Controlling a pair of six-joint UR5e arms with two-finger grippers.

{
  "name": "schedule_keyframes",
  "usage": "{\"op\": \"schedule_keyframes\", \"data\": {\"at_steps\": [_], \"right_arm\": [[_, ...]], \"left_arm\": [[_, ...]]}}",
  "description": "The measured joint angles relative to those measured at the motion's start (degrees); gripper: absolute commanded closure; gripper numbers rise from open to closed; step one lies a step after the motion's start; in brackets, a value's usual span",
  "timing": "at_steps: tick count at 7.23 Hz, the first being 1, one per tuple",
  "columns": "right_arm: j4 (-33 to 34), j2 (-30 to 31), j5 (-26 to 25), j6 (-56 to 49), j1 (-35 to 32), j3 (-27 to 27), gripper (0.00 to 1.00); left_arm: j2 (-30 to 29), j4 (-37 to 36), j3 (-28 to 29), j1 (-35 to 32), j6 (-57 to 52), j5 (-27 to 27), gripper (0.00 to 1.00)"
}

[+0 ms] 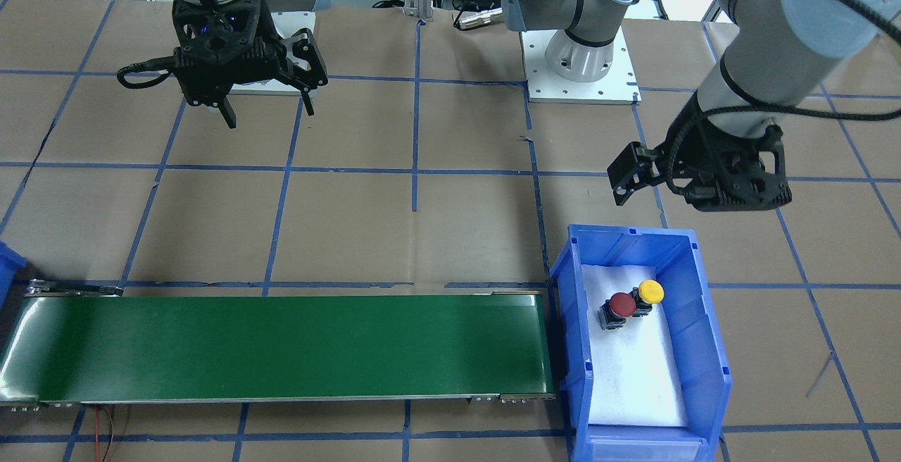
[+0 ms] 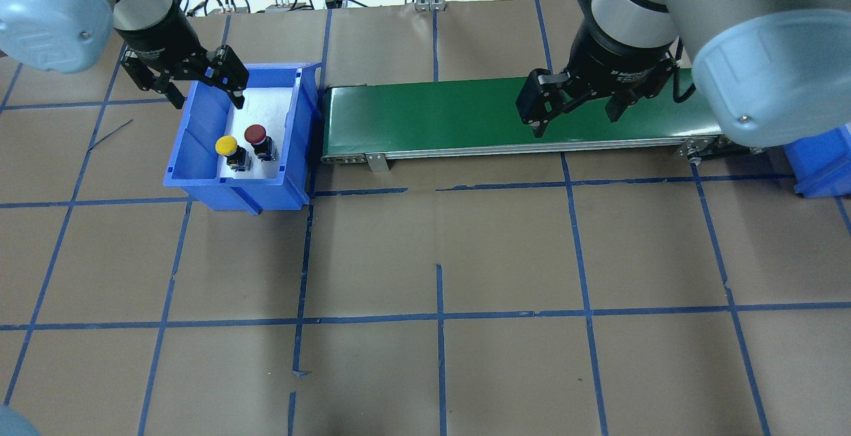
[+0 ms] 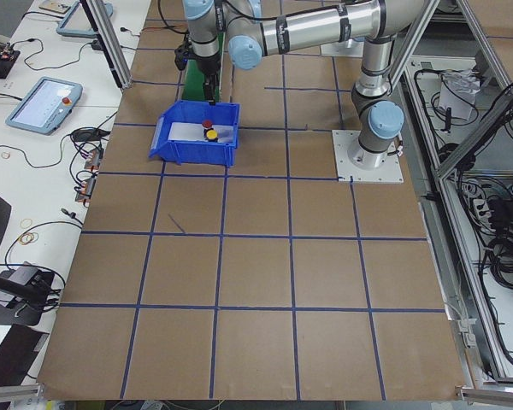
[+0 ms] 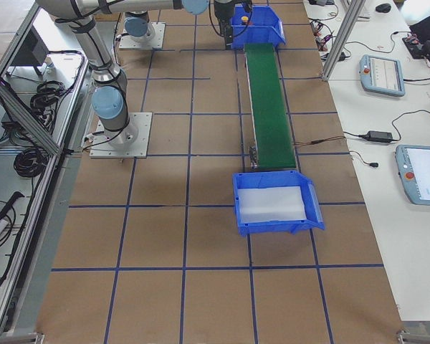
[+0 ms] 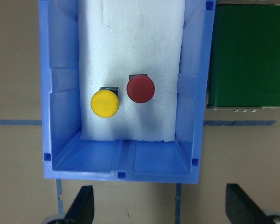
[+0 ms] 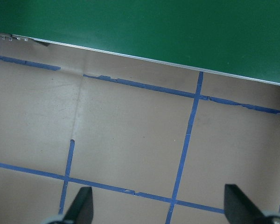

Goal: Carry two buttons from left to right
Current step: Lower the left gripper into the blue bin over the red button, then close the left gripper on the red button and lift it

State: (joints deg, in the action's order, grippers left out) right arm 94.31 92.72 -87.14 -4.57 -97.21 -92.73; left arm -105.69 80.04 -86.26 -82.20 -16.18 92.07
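The red button (image 1: pixel 621 304) and the yellow button (image 1: pixel 650 291) stand side by side on white foam in a blue bin (image 1: pixel 712 349) at the left end of the belt. In the left wrist view, the red button (image 5: pixel 140 88) is nearer the belt than the yellow button (image 5: pixel 105 103). My left gripper (image 2: pixel 206 97) hovers open, high over the bin and holding nothing. My right gripper (image 2: pixel 575 120) hangs open and empty near the belt's edge on the robot's side, towards its right end.
A green conveyor belt (image 2: pixel 465 117) runs from the left bin to a second blue bin (image 4: pixel 272 223) at its right end, lined with white foam and holding nothing. Brown paper with blue tape lines covers the table (image 2: pixel 439 243).
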Motion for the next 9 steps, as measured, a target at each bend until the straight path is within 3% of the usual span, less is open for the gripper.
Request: {"op": "schedule_keyframes", "data": {"at_steps": [3,9], "right_arm": [[0.02,0.0,0.53,0.0,0.0,0.0,0.0],[0.0,0.0,0.54,0.0,0.03,0.0,0.0]], "left_arm": [[-4.16,-4.1,-0.53,0.11,-23.13,1.44,0.01],[-5.25,-13.59,-9.44,0.11,-57.66,-2.31,0.01]]}}
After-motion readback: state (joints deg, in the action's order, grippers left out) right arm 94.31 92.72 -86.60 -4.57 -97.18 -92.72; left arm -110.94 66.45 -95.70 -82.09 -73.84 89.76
